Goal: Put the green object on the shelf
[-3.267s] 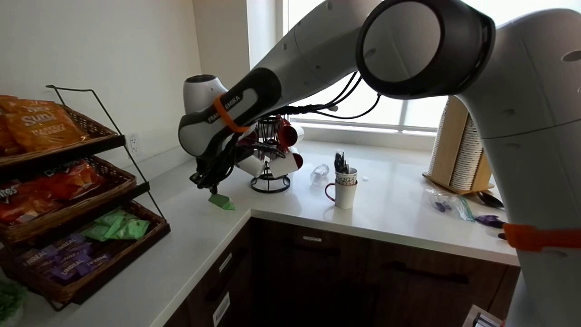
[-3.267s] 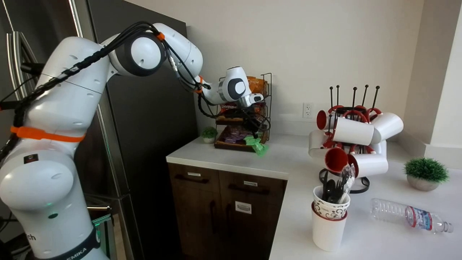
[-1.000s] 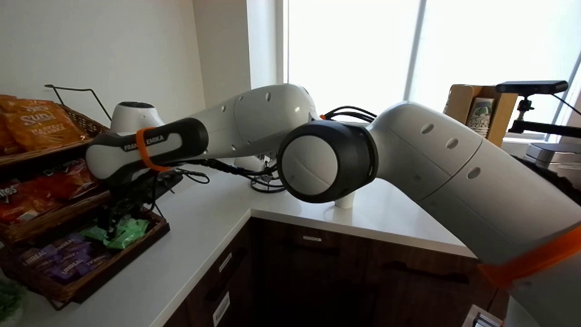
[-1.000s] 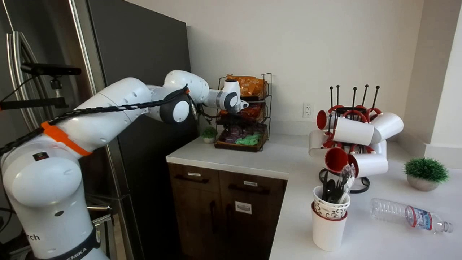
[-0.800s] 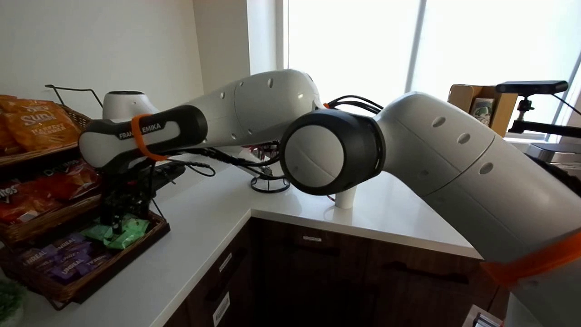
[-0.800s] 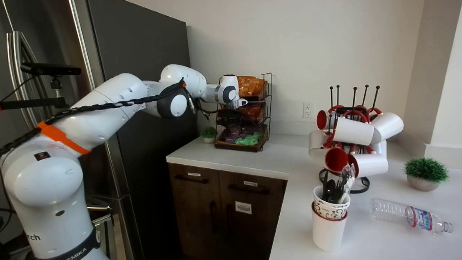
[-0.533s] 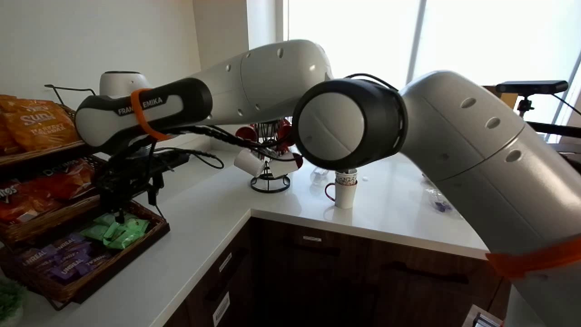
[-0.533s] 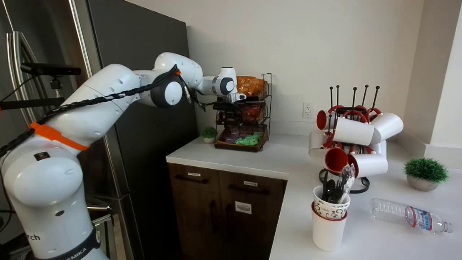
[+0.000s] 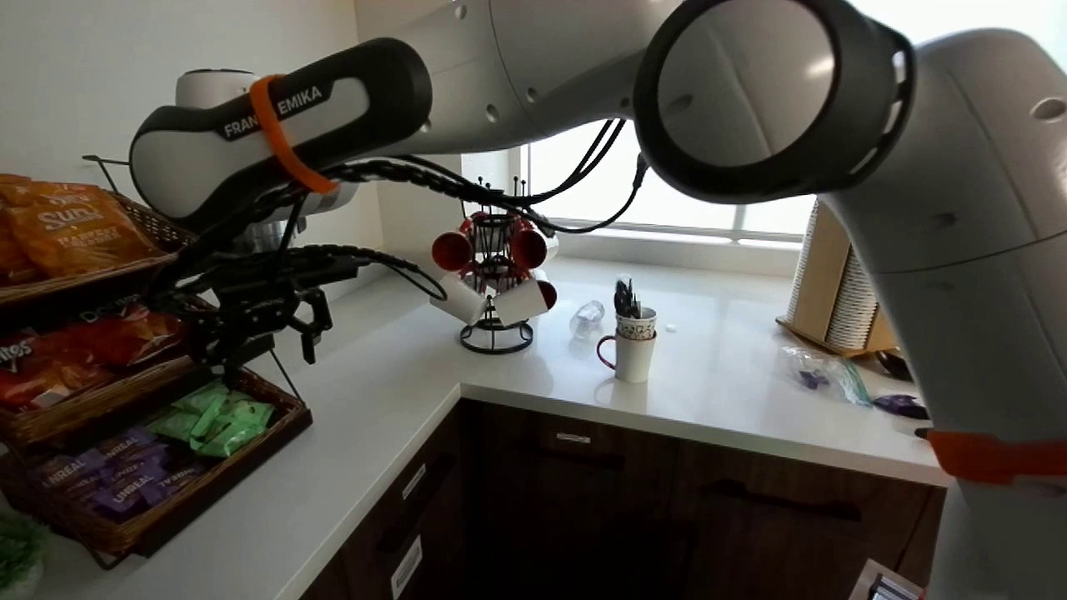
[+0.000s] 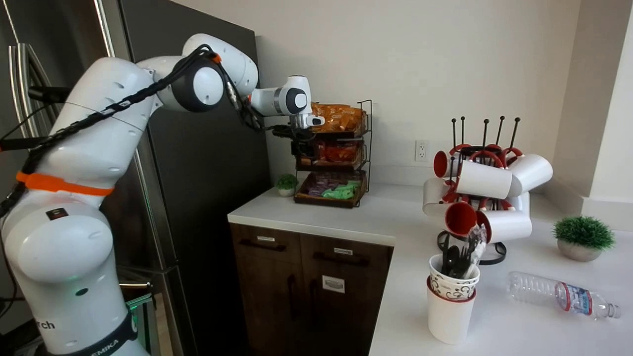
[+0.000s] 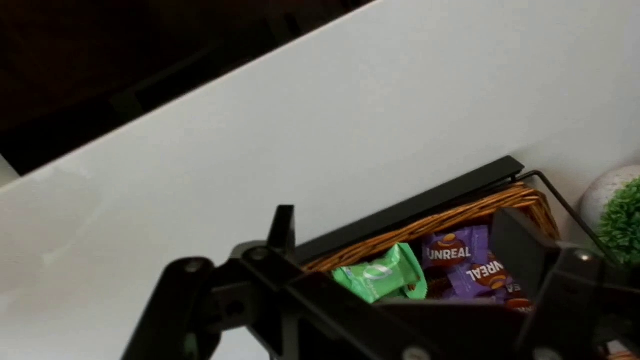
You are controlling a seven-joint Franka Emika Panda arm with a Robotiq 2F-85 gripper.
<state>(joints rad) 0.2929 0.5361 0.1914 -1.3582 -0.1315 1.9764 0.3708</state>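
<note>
The green object (image 9: 229, 427) lies crumpled among green packets in the bottom tray of the shelf (image 9: 229, 480), a black wire rack with wicker trays. In an exterior view the green packets (image 10: 344, 190) show at the right of that tray. My gripper (image 9: 265, 354) hangs in the air above the bottom tray, apart from the packets, its fingers spread with nothing between them. In the wrist view the gripper (image 11: 400, 219) has its two fingers wide apart, with a green packet (image 11: 382, 274) seen below and between them. Part of the tray is hidden behind the gripper.
Purple packets (image 11: 450, 250) share the bottom tray; chip bags (image 9: 75, 229) fill the upper ones close beside my arm. A mug tree (image 10: 487, 185), a cup with cutlery (image 10: 450, 306), a bottle (image 10: 564, 296) and a plant (image 10: 286, 184) stand on the counter. A dark fridge (image 10: 207, 148) rises behind the arm.
Earlier the gripper carried the green object over the counter, then lowered it into the bottom tray. Its fingers have since spread and it has risen, leaving the packet there.
</note>
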